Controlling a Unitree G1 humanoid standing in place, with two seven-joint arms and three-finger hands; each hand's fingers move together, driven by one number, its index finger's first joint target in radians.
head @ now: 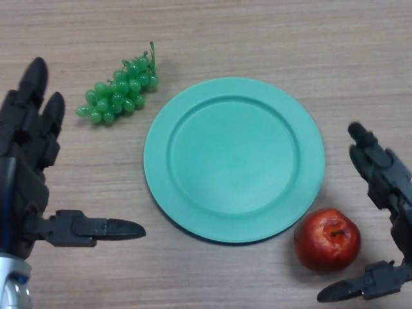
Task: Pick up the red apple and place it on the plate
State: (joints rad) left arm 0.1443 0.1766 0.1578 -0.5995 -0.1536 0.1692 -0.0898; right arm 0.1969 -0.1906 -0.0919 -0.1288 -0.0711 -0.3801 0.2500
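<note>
Fingers of both hands are standing apart and straight, closing on nothing. At the lower right of the frame the right hand [385,212] is reaching in from the right edge, its thumb [351,288] lying low along the bottom edge and pointing toward the frame's left, its upper fingers [368,151] angling up and to the left. The red apple [327,239] is sitting on the bench [212,32] in the gap between that thumb and those fingers, stem dimple facing up, touching neither of them. Its upper left side is lying just beside the plate's lower right rim.

At the lower left the left hand [26,174] is coming in from the left edge, palm spread, with its thumb [96,228] stretching horizontally toward the plate and its fingers [35,84] pointing up the frame. It is holding nothing.

Filling the centre, the round green plate [234,159] is lying flat on the bench with nothing on it.

Farther up, at the upper left of the plate, a bunch of green grapes [119,91] is lying on the bench, stem pointing up and right, near the plate's rim but apart from it.

No writing or label is showing on anything.
</note>
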